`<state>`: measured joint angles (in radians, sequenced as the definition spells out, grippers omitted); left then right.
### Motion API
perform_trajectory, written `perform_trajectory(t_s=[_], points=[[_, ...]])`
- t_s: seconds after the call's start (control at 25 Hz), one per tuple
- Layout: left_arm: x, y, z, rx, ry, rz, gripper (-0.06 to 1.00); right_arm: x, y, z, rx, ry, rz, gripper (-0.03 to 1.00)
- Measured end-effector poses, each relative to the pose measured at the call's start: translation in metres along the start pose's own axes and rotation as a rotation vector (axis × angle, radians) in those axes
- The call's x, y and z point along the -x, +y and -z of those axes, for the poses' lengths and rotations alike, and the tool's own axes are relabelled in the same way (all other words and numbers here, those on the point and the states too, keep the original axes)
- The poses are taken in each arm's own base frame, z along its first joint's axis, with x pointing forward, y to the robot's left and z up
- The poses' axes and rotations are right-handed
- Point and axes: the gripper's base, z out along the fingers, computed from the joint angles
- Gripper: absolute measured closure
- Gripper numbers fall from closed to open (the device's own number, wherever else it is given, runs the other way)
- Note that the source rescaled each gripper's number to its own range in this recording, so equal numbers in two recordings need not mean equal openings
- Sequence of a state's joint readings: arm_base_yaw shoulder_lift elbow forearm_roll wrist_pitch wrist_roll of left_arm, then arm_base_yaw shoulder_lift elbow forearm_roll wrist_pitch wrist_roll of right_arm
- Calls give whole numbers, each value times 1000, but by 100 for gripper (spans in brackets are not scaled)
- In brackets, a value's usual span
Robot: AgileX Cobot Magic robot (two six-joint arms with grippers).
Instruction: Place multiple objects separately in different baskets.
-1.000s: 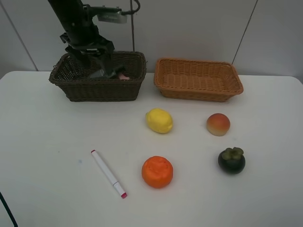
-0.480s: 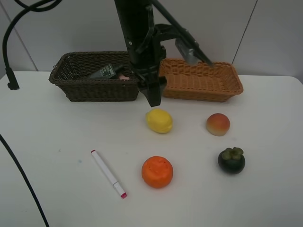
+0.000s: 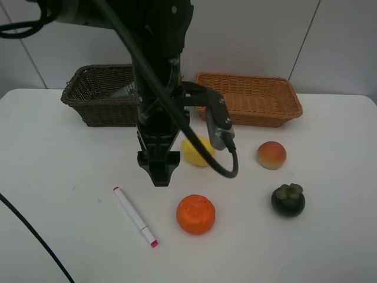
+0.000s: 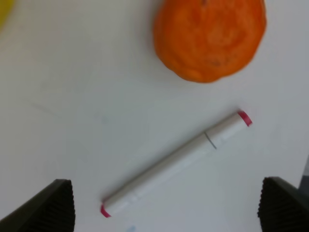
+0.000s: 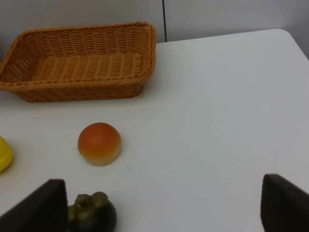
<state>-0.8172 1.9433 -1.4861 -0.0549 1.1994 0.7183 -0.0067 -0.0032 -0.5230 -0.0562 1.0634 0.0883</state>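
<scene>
A white marker (image 3: 135, 217) with pink tips lies on the table at the front left; it also shows in the left wrist view (image 4: 176, 164). My left gripper (image 3: 158, 171) hangs open just behind it, pointing down, with nothing between its fingers (image 4: 169, 209). The orange (image 3: 195, 214) (image 4: 210, 38) sits to the marker's right. The lemon (image 3: 201, 154) is partly hidden by the left arm. On the right are the peach (image 3: 271, 155) and the mangosteen (image 3: 288, 200). My right gripper (image 5: 164, 208) is open and empty, facing the peach (image 5: 99, 143) and mangosteen (image 5: 91, 213).
The dark brown basket (image 3: 94, 97) stands at the back left, with its right part hidden behind the left arm. The light tan basket (image 3: 247, 98) (image 5: 79, 63) stands at the back right. The lemon's edge (image 5: 4, 154) shows in the right wrist view.
My left arm has swung from over the dark basket forward, past the lemon, to hang above the table just behind the marker. The objects on the table have not moved.
</scene>
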Motion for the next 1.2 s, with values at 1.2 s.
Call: perform_trajectory(t_s=[1.2], points=[[-49, -59, -98, 81, 73, -352, -6, 0, 0, 0, 0, 0, 0, 13]])
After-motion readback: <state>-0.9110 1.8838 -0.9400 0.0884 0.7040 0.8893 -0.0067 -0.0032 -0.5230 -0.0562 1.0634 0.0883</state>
